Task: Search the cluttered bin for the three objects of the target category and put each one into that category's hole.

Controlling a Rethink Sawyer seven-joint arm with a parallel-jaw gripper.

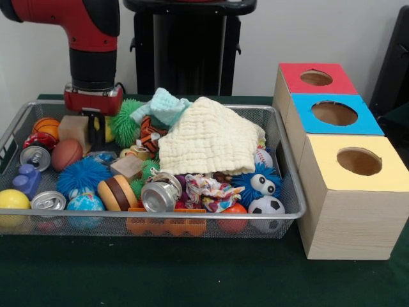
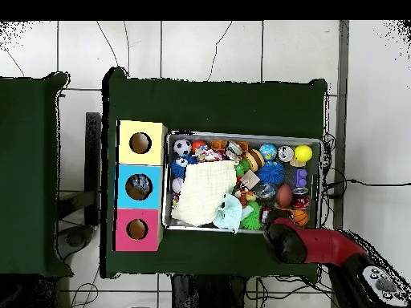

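A wire mesh bin (image 1: 291,153) holds mixed clutter. My gripper (image 1: 97,131) hangs low in its back left corner, next to a wooden block (image 1: 73,131) and a green spiky ball (image 1: 128,121). Its tips are dark against the clutter. Beside the bin stand three wooden boxes with round holes: red-topped (image 1: 291,77), blue-topped (image 1: 370,121) and yellow-topped (image 1: 326,150). Around the gripper lie a small basketball (image 1: 46,126), a brown football (image 1: 66,154) and a red can (image 1: 39,140). In the overhead view the red arm (image 2: 317,245) covers the gripper at the bin's lower right corner.
A cream cloth (image 1: 208,144) and a teal cloth (image 1: 165,105) cover the bin's middle. Several cans, such as one silver can (image 1: 158,195), lie near the front, with a soccer ball (image 1: 266,206), a blue fuzzy toy (image 1: 259,182), a yellow ball (image 1: 13,200) and a globe ball (image 1: 84,203).
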